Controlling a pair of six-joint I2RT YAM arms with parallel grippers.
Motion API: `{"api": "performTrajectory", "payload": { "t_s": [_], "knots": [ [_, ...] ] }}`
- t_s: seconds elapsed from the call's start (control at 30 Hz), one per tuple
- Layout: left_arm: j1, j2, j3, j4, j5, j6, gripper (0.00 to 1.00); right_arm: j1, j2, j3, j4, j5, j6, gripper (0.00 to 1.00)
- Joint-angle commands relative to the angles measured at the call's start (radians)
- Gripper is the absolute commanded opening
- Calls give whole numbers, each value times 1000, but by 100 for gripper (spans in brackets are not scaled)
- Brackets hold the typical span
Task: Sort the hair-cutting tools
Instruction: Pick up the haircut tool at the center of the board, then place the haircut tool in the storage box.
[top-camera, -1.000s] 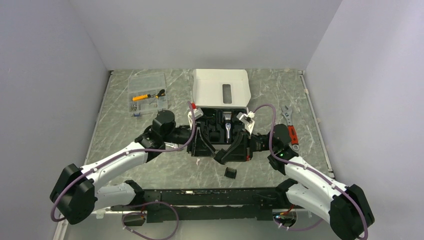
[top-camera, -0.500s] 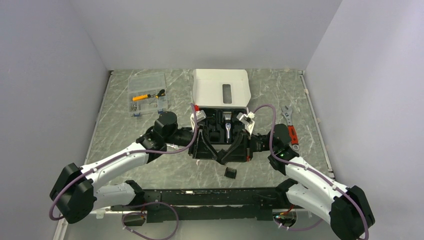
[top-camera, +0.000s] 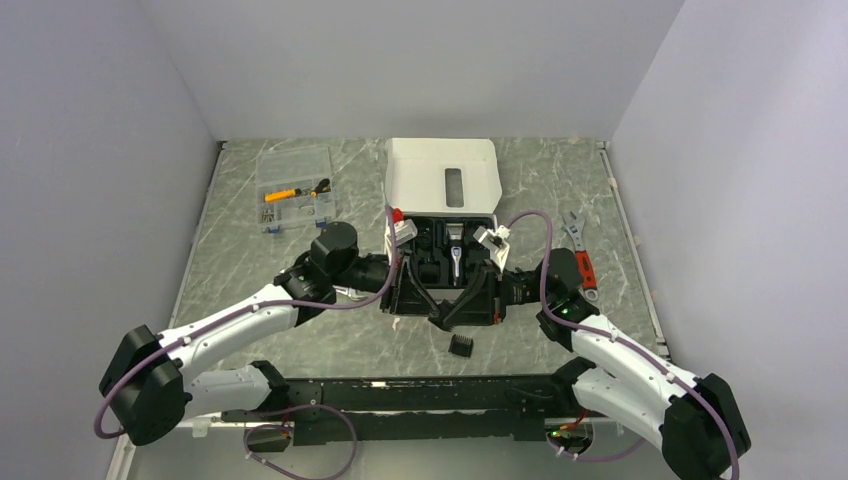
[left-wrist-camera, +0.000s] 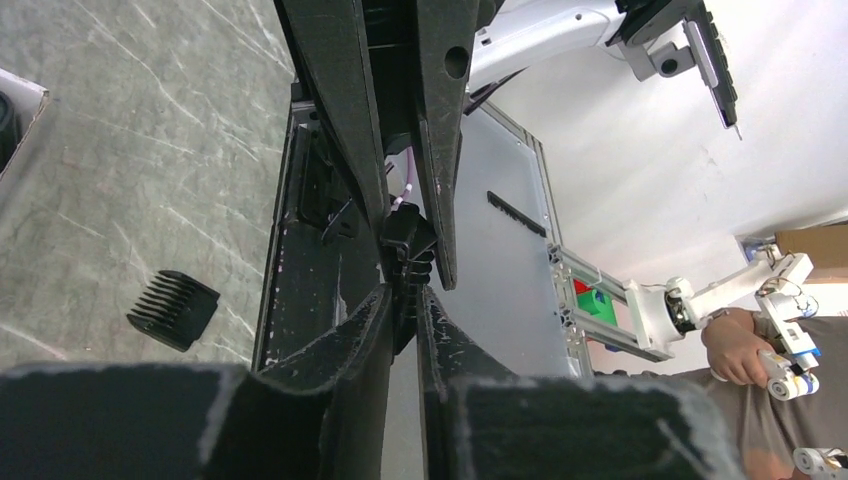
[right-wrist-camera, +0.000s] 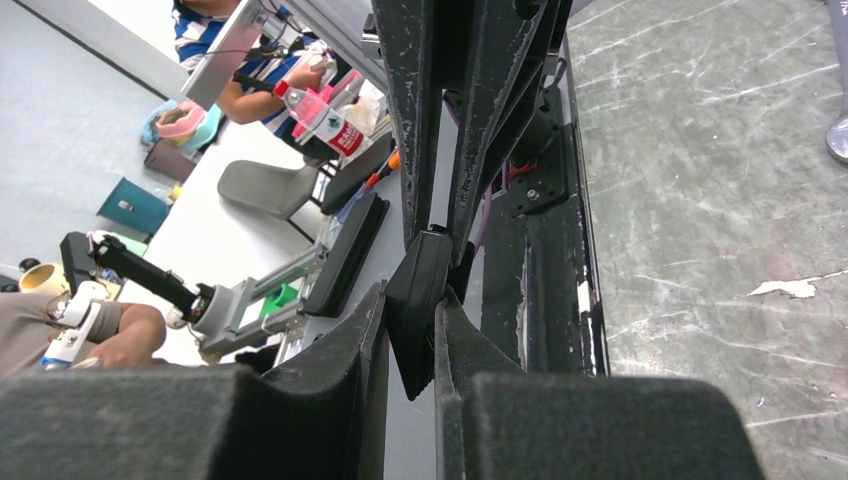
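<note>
The left gripper (left-wrist-camera: 405, 298) and the right gripper (right-wrist-camera: 412, 296) meet tip to tip just in front of the white box (top-camera: 418, 180), toward the table's (top-camera: 240, 260) near edge. Both are clamped on the same pinched comb (right-wrist-camera: 420, 262), a small, plain black plastic piece, each pair of fingers closed narrowly against it from opposite sides. The loose comb (top-camera: 460, 345), black with a row of fine teeth, lies flat on the table just nearer the front edge, apart from both grippers. The hair clipper (top-camera: 454, 256), slim with a silver head, rests lengthwise in the box's black tray behind the grippers
</note>
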Motion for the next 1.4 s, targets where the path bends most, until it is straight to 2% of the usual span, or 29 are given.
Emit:
{"api": "performTrajectory", "payload": {
  "t_s": [0.0, 0.1, 0.17, 0.2, 0.27, 0.37, 0.43, 0.57, 0.67, 0.77, 0.83, 0.93, 1.0, 1.03, 1.13, 1.2, 1.37],
  "knots": [
    [-16, 4, 31, 29, -9, 22, 15, 6, -18, 35, 1, 3, -31, 0],
    [-21, 2, 29, 27, -11, 27, 0, 6, -18, 34, -4, 5, -31, 0],
    [-20, -4, 22, 30, -18, 25, 0, 6, -22, 37, -17, 10, -37, 0],
    [-21, -10, 17, 34, -26, 23, 0, 5, -25, 40, -26, 14, -41, 8],
    [-20, -26, 8, 30, -60, 27, 0, 4, -32, 53, -72, 28, -67, 37],
    [-18, -54, -9, 21, -125, 27, 0, 4, -52, 75, -175, 73, -127, 67],
    [-12, -74, -22, 35, -164, 16, 0, -7, -64, 93, -250, 117, -168, 83],
    [24, -104, -70, 94, -236, -41, 0, -70, -95, 88, -290, 184, -162, 99],
    [100, -149, -131, 127, -336, -115, 0, -178, -159, 74, -365, 297, -162, 100],
    [187, -226, -222, 191, -485, -234, 0, -270, -239, 56, -484, 552, -161, 100],
    [217, -265, -265, 212, -606, -287, 0, -277, -258, 55, -592, 781, -172, 99],
    [223, -242, -289, 272, -729, -363, 0, -278, -205, 44, -674, 982, -154, 95],
    [223, -185, -257, 276, -736, -396, 0, -278, -147, 28, -668, 1028, -139, 87],
    [220, -146, -231, 282, -719, -397, 0, -279, -124, 18, -651, 1039, -134, 80],
    [214, -27, -173, 377, -689, -441, 0, -280, -77, -17, -594, 1122, -116, 69],
    [214, 64, -127, 450, -664, -462, 0, -281, -54, -31, -571, 1157, -110, 65],
    [190, 320, 37, 504, -608, -469, 0, -297, 13, -41, -536, 1183, -113, 57]
  ]
}}
